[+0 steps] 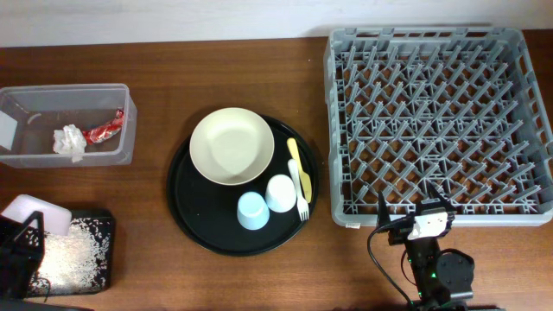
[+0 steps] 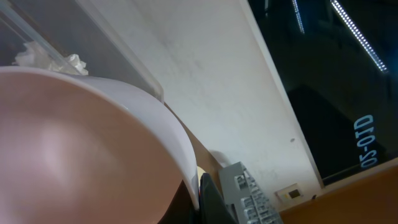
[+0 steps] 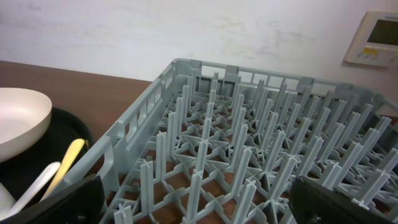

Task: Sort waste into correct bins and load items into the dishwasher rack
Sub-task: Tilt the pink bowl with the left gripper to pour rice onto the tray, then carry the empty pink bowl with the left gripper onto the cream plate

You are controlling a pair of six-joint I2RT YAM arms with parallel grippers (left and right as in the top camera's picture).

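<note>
My left gripper [image 1: 28, 231] is shut on the rim of the small pink bowl [image 1: 34, 212], tilted over the flat black bin [image 1: 102, 226] that holds white rice grains [image 1: 73, 250]. In the left wrist view the bowl [image 2: 68, 149] fills the left half of the frame, pinched at the fingers [image 2: 200, 198]. The clear tub [image 1: 86, 91] holds the tissue [image 1: 69, 140] and red wrapper [image 1: 104, 130]. The cream bowl [image 1: 232, 145], blue cup [image 1: 252, 210], white cup [image 1: 280, 192] and fork [image 1: 298, 177] sit on the round tray. My right gripper [image 1: 411, 212] is open at the front edge of the grey rack [image 1: 436, 121].
The round black tray [image 1: 194, 212] lies mid-table between the bins and the rack. The right wrist view shows the rack's pegs [image 3: 236, 143] between the spread fingers [image 3: 199, 208], with the cream bowl [image 3: 18, 118] and fork [image 3: 67, 163] at left. A wall runs behind the table.
</note>
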